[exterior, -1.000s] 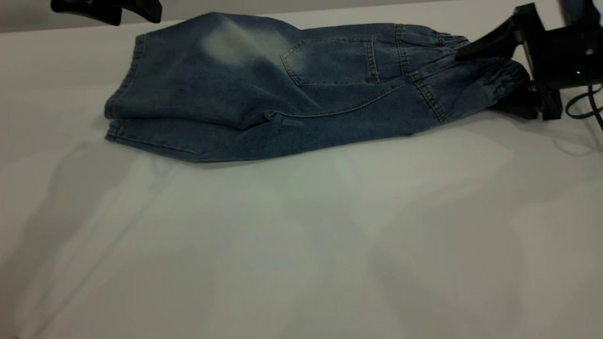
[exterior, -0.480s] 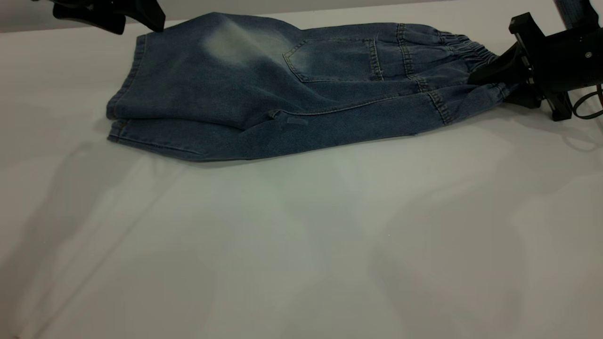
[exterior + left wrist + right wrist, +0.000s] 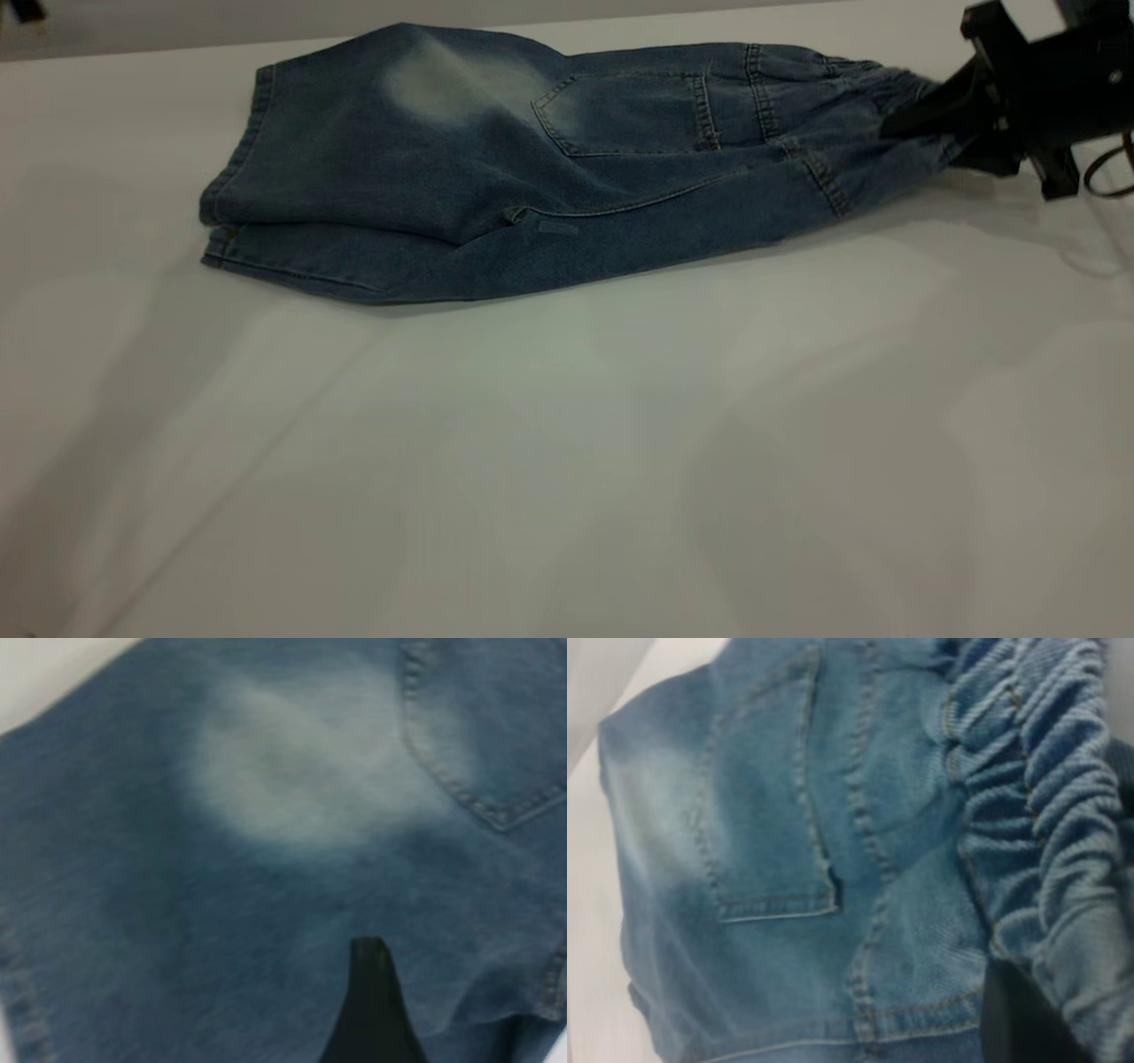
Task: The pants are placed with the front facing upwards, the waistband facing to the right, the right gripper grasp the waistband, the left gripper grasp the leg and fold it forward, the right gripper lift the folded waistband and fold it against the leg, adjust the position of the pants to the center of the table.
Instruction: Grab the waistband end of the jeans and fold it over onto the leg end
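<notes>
Blue denim makes up the 1 garment here: the pants [image 3: 532, 168], small short pants with orange-tan stitching, lie folded lengthwise on the far half of the table [image 3: 567, 443], a large plain white matte surface. Their 2 leg hems are stacked at the exterior view's left, 1 pale faded oval patch [image 3: 438, 80] shows on the upper layer, and 1 square back pocket [image 3: 625, 113] faces up beside it. The waistband [image 3: 873, 89], a gathered, darker elastic band, forms the end at that view's right and is raised slightly off the table. The right gripper [image 3: 930, 120], a black claw with angular wedge-shaped jaws, is pinched onto that waistband, its jaws pressed on the ruffled cloth; the right wrist view shows the gathers [image 3: 1036, 806] bunched close against the camera. Of the left gripper, only 1 thin black finger [image 3: 372, 1010] is visible, in the left wrist view, poised over the faded patch [image 3: 301, 771]; whether that claw is spread or pressed together cannot be told.
</notes>
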You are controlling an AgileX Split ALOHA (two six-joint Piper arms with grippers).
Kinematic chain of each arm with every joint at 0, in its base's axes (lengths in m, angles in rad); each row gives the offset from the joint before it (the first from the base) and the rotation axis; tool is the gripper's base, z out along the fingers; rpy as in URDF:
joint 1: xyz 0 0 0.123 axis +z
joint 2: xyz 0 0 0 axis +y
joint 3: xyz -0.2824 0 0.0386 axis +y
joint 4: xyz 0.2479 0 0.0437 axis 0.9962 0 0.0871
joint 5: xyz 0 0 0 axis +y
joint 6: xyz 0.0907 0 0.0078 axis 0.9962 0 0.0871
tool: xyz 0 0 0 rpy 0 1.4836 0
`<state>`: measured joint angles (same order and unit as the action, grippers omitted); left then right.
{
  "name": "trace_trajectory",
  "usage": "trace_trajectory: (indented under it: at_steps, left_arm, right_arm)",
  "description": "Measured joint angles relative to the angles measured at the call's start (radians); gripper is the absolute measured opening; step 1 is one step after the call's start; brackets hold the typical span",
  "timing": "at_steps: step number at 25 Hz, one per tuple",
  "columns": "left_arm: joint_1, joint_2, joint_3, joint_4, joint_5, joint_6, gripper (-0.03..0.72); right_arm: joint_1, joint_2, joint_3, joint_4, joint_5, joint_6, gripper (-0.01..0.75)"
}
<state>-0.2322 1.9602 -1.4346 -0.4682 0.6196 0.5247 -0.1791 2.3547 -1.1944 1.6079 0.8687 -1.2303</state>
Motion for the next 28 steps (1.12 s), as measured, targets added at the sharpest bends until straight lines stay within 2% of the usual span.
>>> trace_trajectory:
  at_steps: [6, 17, 20, 23, 28]
  left_arm:
    - [-0.06, 0.147, -0.201, 0.016, 0.179, -0.004, 0.461]
    - [-0.232, 0.501, -0.667, 0.316, 0.486, -0.148, 0.461]
    - [-0.261, 0.58, -0.768, 0.399, 0.519, -0.178, 0.461]
    - [-0.27, 0.629, -0.828, 0.419, 0.518, -0.178, 0.461]
    - [-0.272, 0.664, -0.833, 0.418, 0.497, -0.178, 0.461]
  right_arm:
    - [0.0, -0.052, -0.001, -0.059, -0.002, 0.031, 0.111]
    - [0.001, -0.061, -0.001, -0.092, -0.003, 0.051, 0.111]
    - [0.001, -0.061, -0.001, -0.092, -0.001, 0.051, 0.111]
    - [0.001, -0.061, -0.001, -0.092, 0.0, 0.051, 0.111]
    - [0.001, -0.061, -0.001, -0.092, 0.0, 0.051, 0.111]
